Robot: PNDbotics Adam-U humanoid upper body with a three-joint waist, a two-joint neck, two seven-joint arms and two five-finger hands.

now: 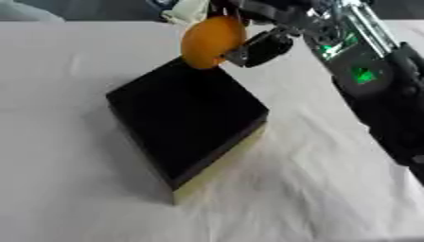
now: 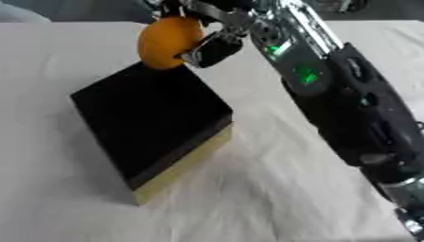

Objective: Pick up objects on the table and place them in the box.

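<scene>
Covering everything: a white cloth on the table [image 1: 331, 189], wrinkled, bare apart from the box as far as the views reach
Right arm: black with silver joints and green lights, coming in from the right edge and reaching up and across toward the box's far corner
Box [image 1: 186, 118]: black, with pale yellowish side walls, lying askew near the middle of the cloth; its inside reads as plain dark, so I cannot tell whether anything lies in it
Right hand [image 1: 261, 47]: fingers curled round the orange object, carrying it in the air
Left hand: shows in neither view
Orange object [image 2: 168, 41]: 1 round, smooth thing, like a fruit or a ball, clear of the cloth and hanging just above the far corner of the box
Progress: the pick looks done and the placing is not, since the object is not yet inside
What is left: by my judgement, bringing it over the middle of the box and letting go; no other loose object shows on the cloth
</scene>
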